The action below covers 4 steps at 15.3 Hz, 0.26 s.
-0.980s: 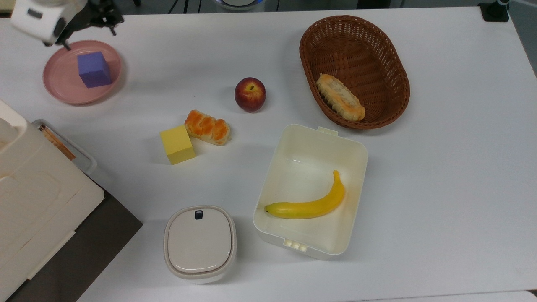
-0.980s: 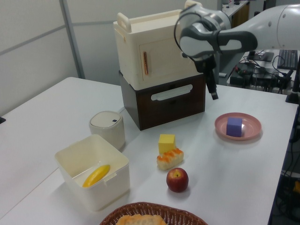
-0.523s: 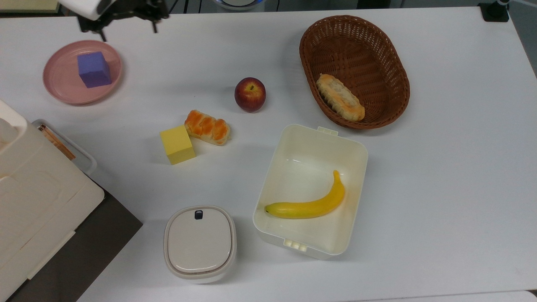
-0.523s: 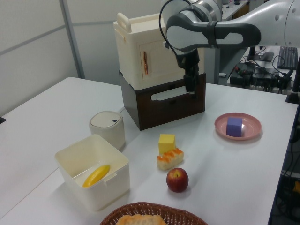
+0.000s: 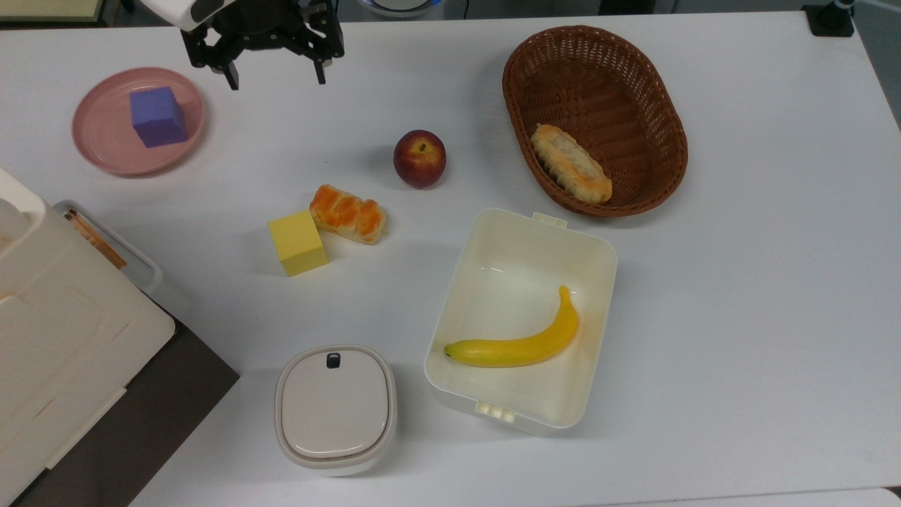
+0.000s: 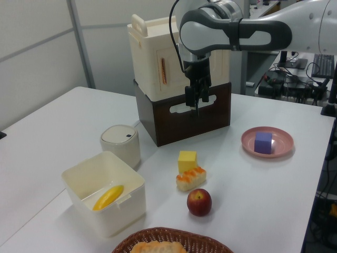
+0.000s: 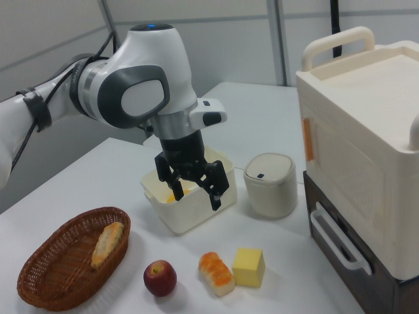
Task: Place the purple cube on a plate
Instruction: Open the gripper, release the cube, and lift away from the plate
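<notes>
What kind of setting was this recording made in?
Likely a robotics lab or office: a white table laid with toy-like food such as a banana, desks with a keyboard and cables behind, and partition walls.

Matte foam-like purple cube (image 5: 158,116), matte pink plate (image 5: 98,144), woven wicker basket (image 5: 654,105), glossy apple (image 5: 419,158).

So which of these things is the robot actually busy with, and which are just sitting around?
Part of the job:
- small matte purple cube, resting on
- round pink plate
- gripper, fingers open

Just lying about:
- yellow cube
- red apple
- brown wicker basket
- yellow banana
</notes>
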Available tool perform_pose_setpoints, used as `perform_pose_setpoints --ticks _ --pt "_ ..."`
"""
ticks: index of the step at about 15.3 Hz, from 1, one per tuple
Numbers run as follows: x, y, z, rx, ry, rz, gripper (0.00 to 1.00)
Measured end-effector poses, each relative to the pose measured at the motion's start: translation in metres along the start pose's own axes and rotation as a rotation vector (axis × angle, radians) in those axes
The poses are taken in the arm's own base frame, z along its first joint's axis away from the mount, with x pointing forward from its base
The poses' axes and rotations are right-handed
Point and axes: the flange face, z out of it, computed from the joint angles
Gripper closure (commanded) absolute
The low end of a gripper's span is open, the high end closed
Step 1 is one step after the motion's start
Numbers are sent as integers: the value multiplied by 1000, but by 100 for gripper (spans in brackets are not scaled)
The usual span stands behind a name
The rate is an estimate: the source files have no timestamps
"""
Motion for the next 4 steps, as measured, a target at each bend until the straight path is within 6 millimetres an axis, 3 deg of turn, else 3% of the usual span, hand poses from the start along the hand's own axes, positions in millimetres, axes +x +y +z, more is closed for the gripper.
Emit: perform_pose_setpoints --ticks 4 --pt "0 4 0 -3 8 10 0"
